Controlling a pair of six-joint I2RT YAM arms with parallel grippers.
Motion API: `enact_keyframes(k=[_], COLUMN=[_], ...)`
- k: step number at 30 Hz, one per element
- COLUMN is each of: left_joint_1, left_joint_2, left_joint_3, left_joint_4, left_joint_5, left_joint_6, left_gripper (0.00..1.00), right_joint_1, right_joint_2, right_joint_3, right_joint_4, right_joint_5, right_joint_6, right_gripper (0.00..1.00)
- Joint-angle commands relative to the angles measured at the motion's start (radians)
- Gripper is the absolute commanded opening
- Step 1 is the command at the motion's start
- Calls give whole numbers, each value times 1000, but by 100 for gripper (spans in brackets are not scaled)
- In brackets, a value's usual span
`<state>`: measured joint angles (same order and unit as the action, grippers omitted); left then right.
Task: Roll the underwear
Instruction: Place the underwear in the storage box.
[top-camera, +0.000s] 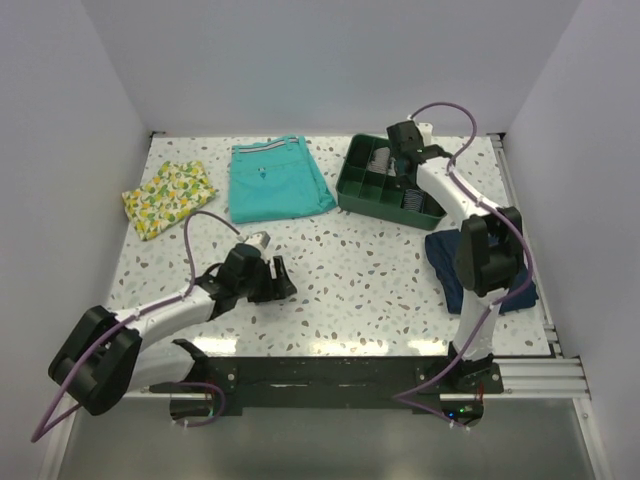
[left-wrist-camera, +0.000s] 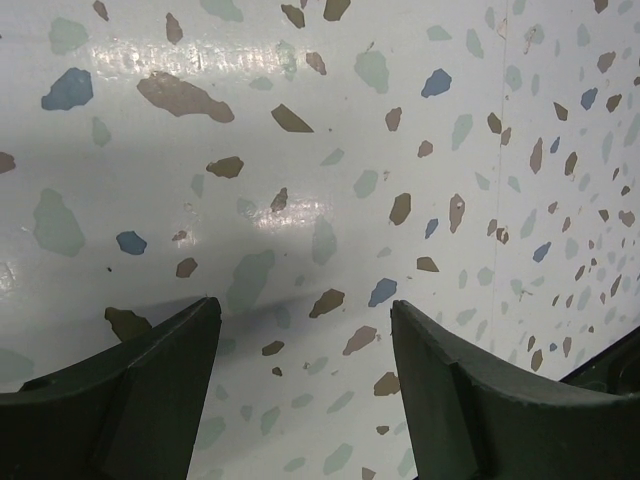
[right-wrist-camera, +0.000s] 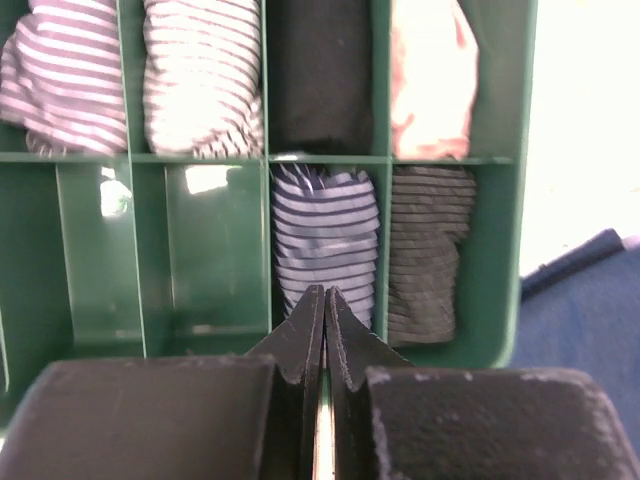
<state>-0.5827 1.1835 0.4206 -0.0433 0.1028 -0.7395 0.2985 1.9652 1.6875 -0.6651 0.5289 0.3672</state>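
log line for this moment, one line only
left gripper: open, empty, over table | right gripper: shut, empty, over green tray | striped underwear: rolled, in tray compartment

A robotics lab test cell: plain white walls (top-camera: 330, 60) box in a speckled bench (top-camera: 350, 270), a left arm (top-camera: 160, 315) and a right arm (top-camera: 485, 250) are bolted to a metal rail (top-camera: 530, 375) at its near edge, and teal shorts (top-camera: 278, 180) and a green divided tray (top-camera: 345, 185) sit on it.
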Motion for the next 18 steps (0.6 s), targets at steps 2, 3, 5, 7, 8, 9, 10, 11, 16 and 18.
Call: enact_keyframes(k=[2, 3, 5, 7, 8, 9, 10, 11, 16, 18], left_joint_1=[9, 9, 11, 11, 9, 9, 9, 9, 9, 9], left_joint_2=[-56, -64, -90, -110, -128, -137, -148, -165, -194, -194], left_joint_3=[-2, 0, 7, 20, 24, 29, 38, 44, 69, 73], left_joint_4=[-46, -46, -47, -52, -55, -58, -67, -72, -96, -99], left_joint_5=[-31, -29, -22, -22, -20, -18, -18, -18, -26, -29], left_joint_6=[17, 22, 32, 40, 48, 51, 55, 64, 74, 74], left_gripper=[74, 74, 74, 74, 74, 74, 74, 74, 74, 74], right_joint_1=[-28, -32, -42, -65, -74, -82, -91, -94, -96, -96], right_joint_2=[78, 89, 103, 129, 138, 147, 161, 164, 118, 61], right_joint_3=[66, 67, 72, 84, 89, 96, 100, 103, 45, -3], right_joint_4=[33, 47, 58, 62, 64, 62, 62, 64, 128, 177], right_joint_5=[-18, -18, -14, -30, -46, -58, -66, -73, -144, -168], right_joint_6=[16, 13, 9, 12, 13, 15, 12, 7, -22, -27], right_gripper=[0, 0, 0, 0, 0, 0, 0, 0, 0, 0])
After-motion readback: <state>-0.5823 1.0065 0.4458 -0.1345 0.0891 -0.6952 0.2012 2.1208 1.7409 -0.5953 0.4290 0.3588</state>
